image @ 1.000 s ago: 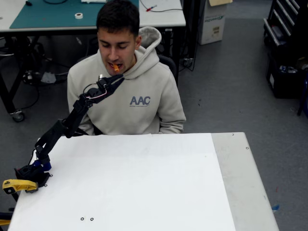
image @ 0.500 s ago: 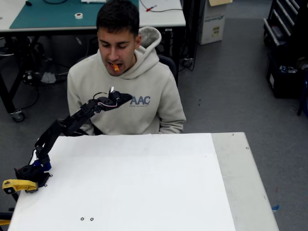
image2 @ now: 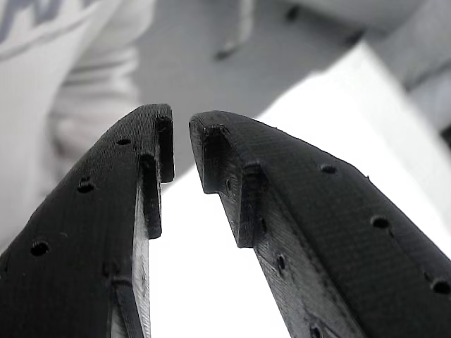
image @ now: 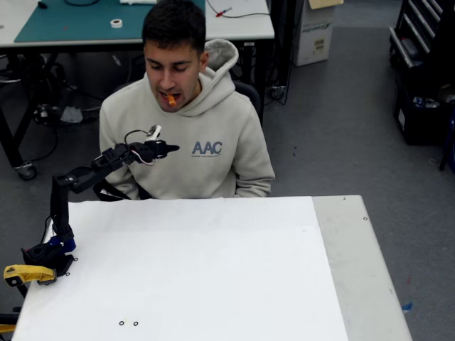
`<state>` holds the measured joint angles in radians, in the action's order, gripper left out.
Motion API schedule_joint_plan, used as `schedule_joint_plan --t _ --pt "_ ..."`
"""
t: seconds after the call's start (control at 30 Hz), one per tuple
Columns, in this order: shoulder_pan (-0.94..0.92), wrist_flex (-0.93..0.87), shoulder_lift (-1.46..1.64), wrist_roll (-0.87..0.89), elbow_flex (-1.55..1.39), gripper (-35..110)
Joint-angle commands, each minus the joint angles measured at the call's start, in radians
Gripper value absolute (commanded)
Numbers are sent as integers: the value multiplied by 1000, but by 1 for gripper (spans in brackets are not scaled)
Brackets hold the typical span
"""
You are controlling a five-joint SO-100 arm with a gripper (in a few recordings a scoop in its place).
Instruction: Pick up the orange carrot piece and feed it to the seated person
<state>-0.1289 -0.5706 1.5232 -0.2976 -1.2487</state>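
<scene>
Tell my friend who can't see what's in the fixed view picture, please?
A seated person in a grey hoodie holds an orange carrot piece in his mouth. A black robot arm's gripper hangs empty in front of his chest, below the carrot. The arm stands at the left edge of a white table.

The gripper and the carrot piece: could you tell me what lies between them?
In the fixed view, the seated person's hoodie chest and chin lie between the gripper and the orange carrot piece in his mouth.
</scene>
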Motion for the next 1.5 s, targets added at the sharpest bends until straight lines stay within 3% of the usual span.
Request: schedule_joint_plan --t 0.0,0.17,0.37,0.93,1.27,1.47 --pt "12 5 287 158 -222 -2" --pt "26 5 511 351 -551 -2" --pt "74 9 807 466 -936 -2" --pt "199 3 1559 476 -1689 -2" --pt "199 -8 1667 476 -1804 -2" --pt "199 -156 1678 476 -1793 -2"
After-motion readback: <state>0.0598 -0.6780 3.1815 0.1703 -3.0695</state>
